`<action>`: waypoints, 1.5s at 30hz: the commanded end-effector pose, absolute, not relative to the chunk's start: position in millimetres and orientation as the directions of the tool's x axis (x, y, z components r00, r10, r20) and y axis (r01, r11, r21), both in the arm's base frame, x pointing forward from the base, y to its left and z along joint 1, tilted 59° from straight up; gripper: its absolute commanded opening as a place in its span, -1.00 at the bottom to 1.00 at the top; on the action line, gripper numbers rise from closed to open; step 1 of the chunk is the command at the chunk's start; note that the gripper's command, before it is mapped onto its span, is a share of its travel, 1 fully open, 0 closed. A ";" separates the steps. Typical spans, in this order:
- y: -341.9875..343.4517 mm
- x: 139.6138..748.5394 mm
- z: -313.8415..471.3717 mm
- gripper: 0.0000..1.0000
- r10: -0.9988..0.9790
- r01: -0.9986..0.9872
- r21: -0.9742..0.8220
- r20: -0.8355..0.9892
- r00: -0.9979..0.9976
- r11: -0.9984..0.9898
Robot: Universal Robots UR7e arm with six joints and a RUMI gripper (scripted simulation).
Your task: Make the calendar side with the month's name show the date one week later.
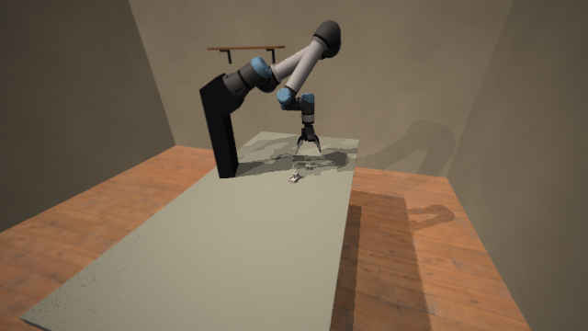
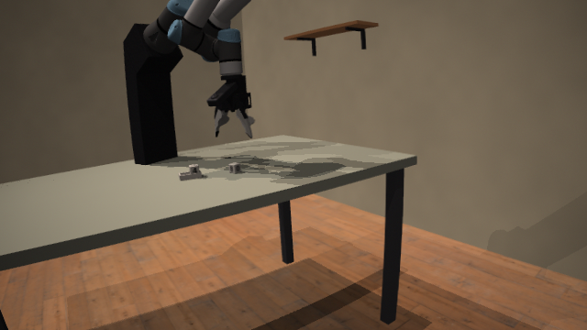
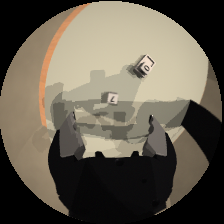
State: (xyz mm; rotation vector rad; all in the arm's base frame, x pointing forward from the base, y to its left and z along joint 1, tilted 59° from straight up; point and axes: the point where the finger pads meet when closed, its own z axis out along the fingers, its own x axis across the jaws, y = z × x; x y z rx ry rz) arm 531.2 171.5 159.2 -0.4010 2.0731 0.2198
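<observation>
A small grey tray (image 2: 190,174) sits on the table with one cube (image 2: 193,168) in it. In the wrist view that cube (image 3: 145,64) shows a 0 on top. A second cube (image 2: 234,167) lies loose on the table to the right of the tray, apart from it. In the wrist view it (image 3: 111,98) shows a digit that reads like 7 or 1. The tray (image 1: 292,178) and the loose cube (image 1: 309,165) also show in the top view. My gripper (image 2: 233,126) hangs open and empty well above the loose cube. It also shows in the top view (image 1: 309,146) and the wrist view (image 3: 112,122).
The black arm pedestal (image 2: 149,96) stands on the table behind the tray. The table's far edge (image 1: 354,156) is close to the cubes. A wall shelf (image 2: 331,29) hangs high on the back wall.
</observation>
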 end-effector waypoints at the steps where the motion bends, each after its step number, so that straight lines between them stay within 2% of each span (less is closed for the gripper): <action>1: 170.3 532.2 159.8 1.00 -0.250 -0.398 -0.060 -0.859 -0.446 0.916; 15: 169.5 537.1 164.0 1.00 -0.525 -0.517 -0.327 -0.797 -0.298 0.791; 18: 169.5 537.2 164.1 1.00 -0.529 -0.519 -0.332 -0.795 -0.295 0.788; 31: 170.1 540.4 167.7 1.00 -0.760 -0.587 -0.576 -0.641 -0.107 0.569; 34: 170.1 540.4 167.7 1.00 -0.763 -0.587 -0.579 -0.639 -0.104 0.565; 45: 171.5 542.3 169.6 1.00 -0.889 -0.593 -0.733 -0.454 0.062 0.333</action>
